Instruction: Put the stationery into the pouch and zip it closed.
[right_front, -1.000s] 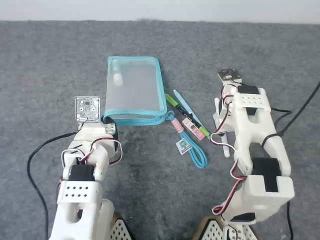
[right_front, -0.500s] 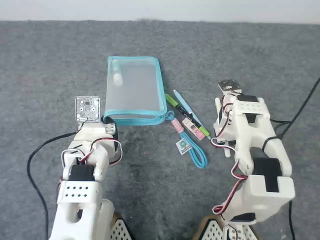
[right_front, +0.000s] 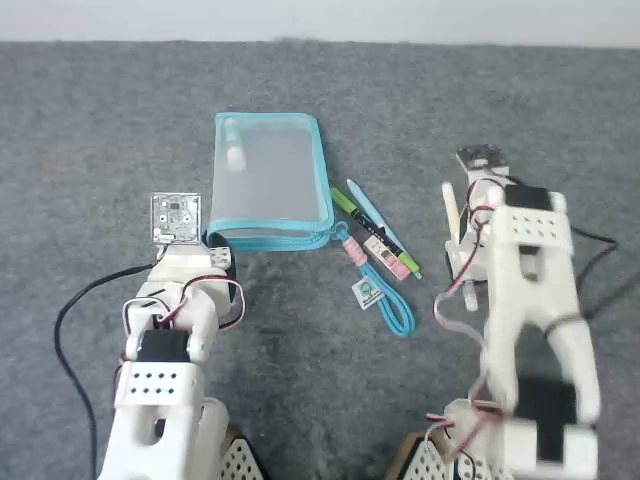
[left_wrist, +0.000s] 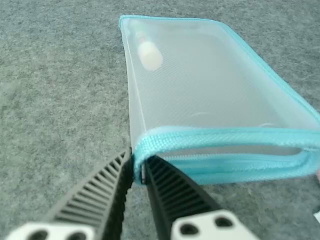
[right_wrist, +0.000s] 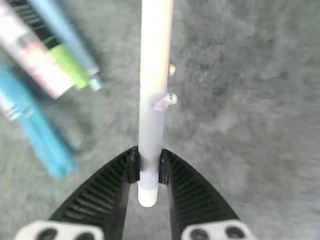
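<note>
Grey surface (right_front: 100, 120) with two arms and scattered stationery, seen from above and from each wrist.

The right arm (right_front: 530, 270) occupies the lower right of the high view. Compared with a second ago it has swung toward the right edge of the frame and stretched taller in the picture. The left arm (right_front: 170, 340), at lower left, stands as it did before.

The pouch (right_front: 268, 180), translucent with a teal zip border, lies flat at upper centre, unmoved, its mouth gaping along the lower edge. The left fingers (left_wrist: 110, 185) are pressed together on the teal border at the pouch's lower left corner.

Right of the pouch, a blue strap (right_front: 395, 310) with a small tag (right_front: 368, 291) runs down toward the centre of the frame.

Beside it lie three things in a slanted bundle: a green pen (right_front: 345, 203), a blue pen (right_front: 365, 205) and a short pink-labelled item (right_front: 385, 255), all where they were earlier.

The white pen (right_front: 451, 210) stands apart to their right, nearly vertical in the frame. The right fingers (right_wrist: 107, 185) pinch it close to one end, the rest of its barrel projecting beyond the tips. It has travelled rightward with the arm since the earlier frames.

A small white object (right_front: 235, 155) rests inside the pouch, in its upper left corner.
</note>
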